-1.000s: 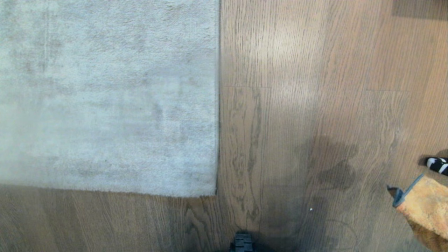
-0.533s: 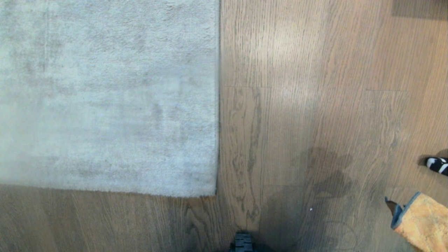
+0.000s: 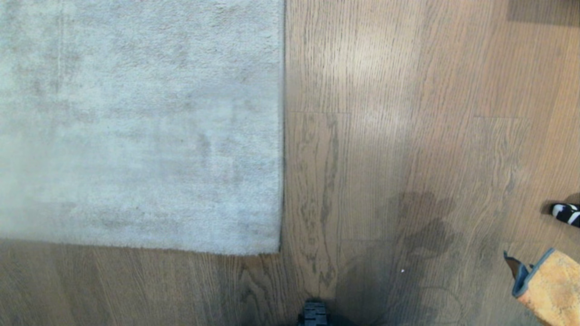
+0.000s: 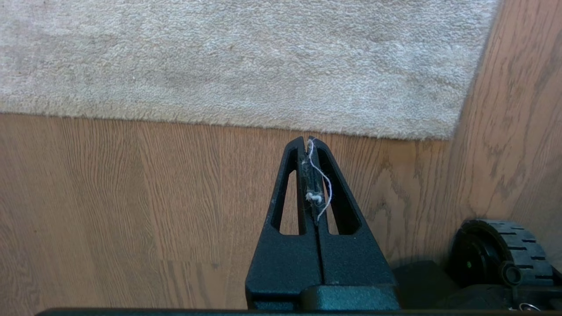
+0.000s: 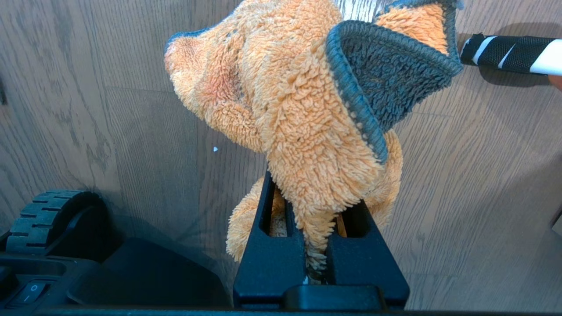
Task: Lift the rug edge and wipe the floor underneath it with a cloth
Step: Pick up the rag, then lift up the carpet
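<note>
The straight border of the pale grey-beige short-pile rug, the rug edge [image 3: 282, 136], is lying flat on the brown wood-grain plank floor [image 3: 408, 113], ending in a corner [image 3: 277, 251]. Well to the right of that corner, the small orange-tan terry cloth with blue-grey trim [image 5: 303, 109] is hanging bunched above the planks. The right gripper [image 5: 319, 206] is clamping it, jaws nearly together with terry squeezed between them. The left gripper [image 4: 306, 142] is hovering just off the rug's near border, jaws pressed fully together on nothing but a stray white thread [image 4: 322, 184]. A black-and-white striped object [image 3: 566, 213] is lying beyond the cloth.
</note>
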Tool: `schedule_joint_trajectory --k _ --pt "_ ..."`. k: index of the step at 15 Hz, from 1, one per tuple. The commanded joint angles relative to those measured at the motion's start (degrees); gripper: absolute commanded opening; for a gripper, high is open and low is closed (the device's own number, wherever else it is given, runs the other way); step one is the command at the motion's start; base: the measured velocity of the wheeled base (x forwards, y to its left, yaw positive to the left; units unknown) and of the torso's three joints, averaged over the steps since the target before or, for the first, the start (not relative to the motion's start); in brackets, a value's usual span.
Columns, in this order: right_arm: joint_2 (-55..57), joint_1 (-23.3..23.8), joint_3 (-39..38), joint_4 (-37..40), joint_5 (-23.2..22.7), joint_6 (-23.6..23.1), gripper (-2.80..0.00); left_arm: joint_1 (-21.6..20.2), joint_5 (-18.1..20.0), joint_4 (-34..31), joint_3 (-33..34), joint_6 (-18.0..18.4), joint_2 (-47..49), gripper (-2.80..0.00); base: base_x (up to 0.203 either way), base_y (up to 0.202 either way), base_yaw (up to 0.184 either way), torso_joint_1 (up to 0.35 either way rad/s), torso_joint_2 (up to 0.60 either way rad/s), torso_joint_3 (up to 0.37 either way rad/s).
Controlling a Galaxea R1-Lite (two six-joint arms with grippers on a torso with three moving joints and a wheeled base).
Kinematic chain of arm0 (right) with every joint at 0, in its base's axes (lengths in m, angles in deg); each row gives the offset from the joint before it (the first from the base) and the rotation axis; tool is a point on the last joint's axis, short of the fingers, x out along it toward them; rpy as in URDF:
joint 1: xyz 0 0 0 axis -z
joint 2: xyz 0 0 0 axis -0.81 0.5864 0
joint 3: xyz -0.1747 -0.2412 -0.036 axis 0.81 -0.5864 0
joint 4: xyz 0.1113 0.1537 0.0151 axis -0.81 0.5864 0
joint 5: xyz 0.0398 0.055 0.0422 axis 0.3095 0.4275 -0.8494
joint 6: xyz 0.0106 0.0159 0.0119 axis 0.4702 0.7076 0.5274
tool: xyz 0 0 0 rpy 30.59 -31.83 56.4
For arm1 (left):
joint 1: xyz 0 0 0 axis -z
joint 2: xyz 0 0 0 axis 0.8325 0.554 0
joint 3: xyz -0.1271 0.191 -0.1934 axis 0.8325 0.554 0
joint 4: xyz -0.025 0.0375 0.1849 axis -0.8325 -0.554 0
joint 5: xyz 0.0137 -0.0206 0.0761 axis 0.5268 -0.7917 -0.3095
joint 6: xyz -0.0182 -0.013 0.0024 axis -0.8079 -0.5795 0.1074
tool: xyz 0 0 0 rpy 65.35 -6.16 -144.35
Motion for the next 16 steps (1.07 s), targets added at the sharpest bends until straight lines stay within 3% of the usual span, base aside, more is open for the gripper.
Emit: schedule_joint_trajectory --k 1,16 --pt "0.0 -0.01 0.0 -0.02 -0.05 0.03 -2.8 0.02 -0.11 0.01 0.0 -0.06 -0.02 -2.8 0.0 0.0 0.0 0.0 0.0 0.0" --pt "0.0 -0.01 0.0 -0.02 -0.05 -0.04 -2.8 -0.07 -0.02 -0.19 0.0 0.03 -0.02 -2.8 0.0 0.0 0.0 0.0 0.0 0.0"
